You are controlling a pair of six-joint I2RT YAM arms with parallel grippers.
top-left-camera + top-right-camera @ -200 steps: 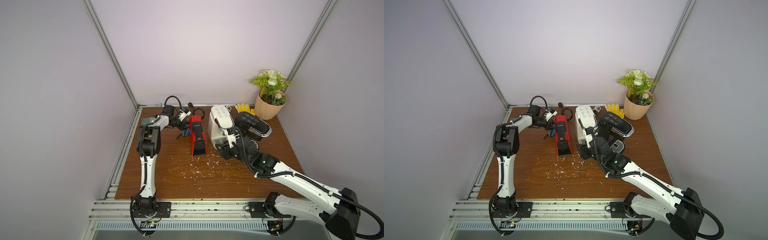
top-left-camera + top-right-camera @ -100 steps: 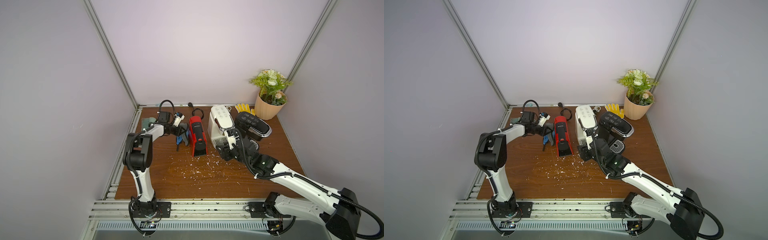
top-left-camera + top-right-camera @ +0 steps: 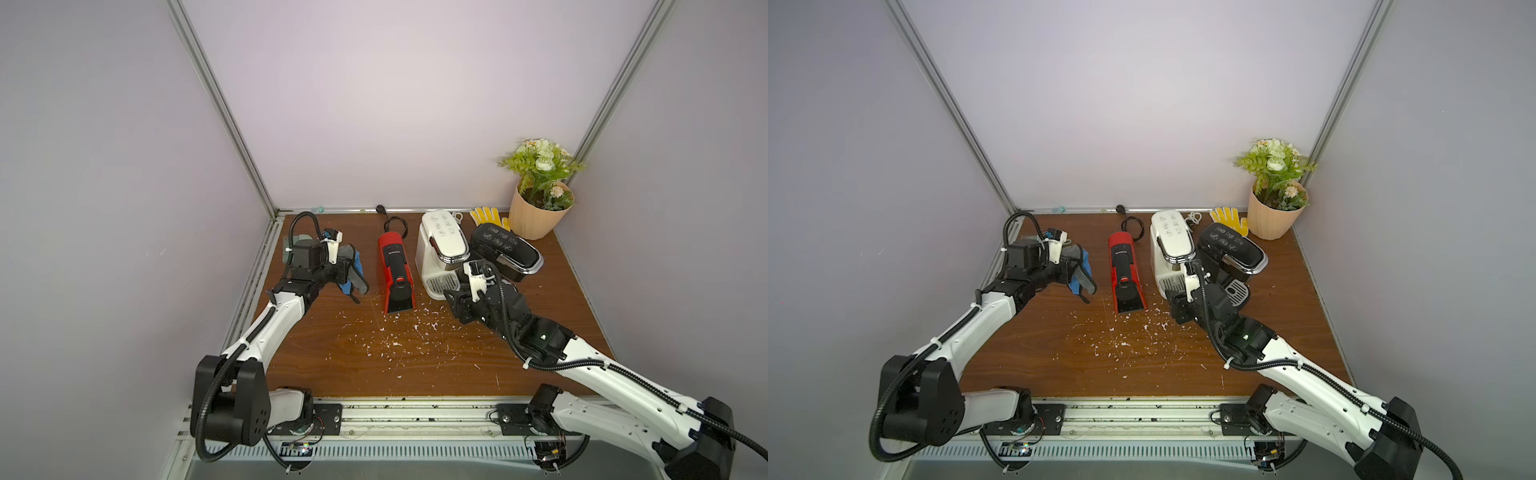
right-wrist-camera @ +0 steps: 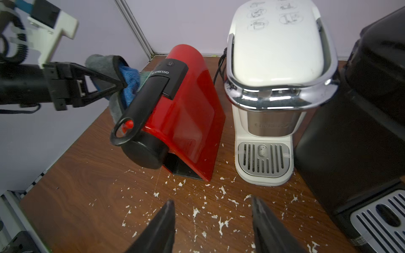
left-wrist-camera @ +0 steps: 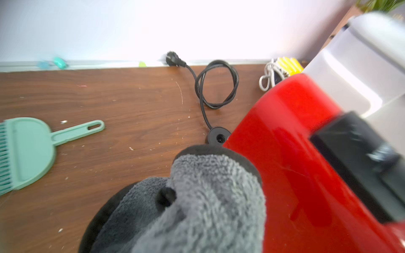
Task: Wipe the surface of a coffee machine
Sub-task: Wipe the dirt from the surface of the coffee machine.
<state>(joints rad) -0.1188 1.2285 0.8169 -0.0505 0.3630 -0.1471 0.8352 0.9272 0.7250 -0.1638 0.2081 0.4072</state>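
1. In both top views, the left gripper [image 3: 340, 269] [image 3: 1073, 266] is clamped on a grey and blue cloth [image 3: 358, 279] [image 3: 1084, 277], which hangs from its closed jaws. The cloth is just left of the red machine [image 3: 395, 270] [image 3: 1125, 270], with a narrow strip of table [image 3: 415, 374] between them. The red machine stands mid-table towards the back, with a white machine [image 3: 442, 249] and a black machine [image 3: 505, 253] to its right. The right gripper [image 3: 457, 301] [image 3: 1177, 307] is low in front of the white machine. White crumbs [image 3: 390, 336] are scattered in front of the machines. A plant [image 3: 540, 195] and a yellow glove [image 3: 486, 216] sit at the back right.
2. In the left wrist view, the cloth [image 5: 208, 197] fills the foreground and hides the jaws. The red machine [image 5: 306, 164] is close beside it; contact cannot be told. A green dustpan [image 5: 30, 149] and a looped black cord [image 5: 214, 85] lie on the table.
3. In the right wrist view, the right gripper [image 4: 213, 204] stands half open with nothing between its jaws, above the crumbs [image 4: 221, 190]. The left gripper [image 4: 121, 84] pinches the cloth [image 4: 129, 81] beside the red machine [image 4: 188, 109].
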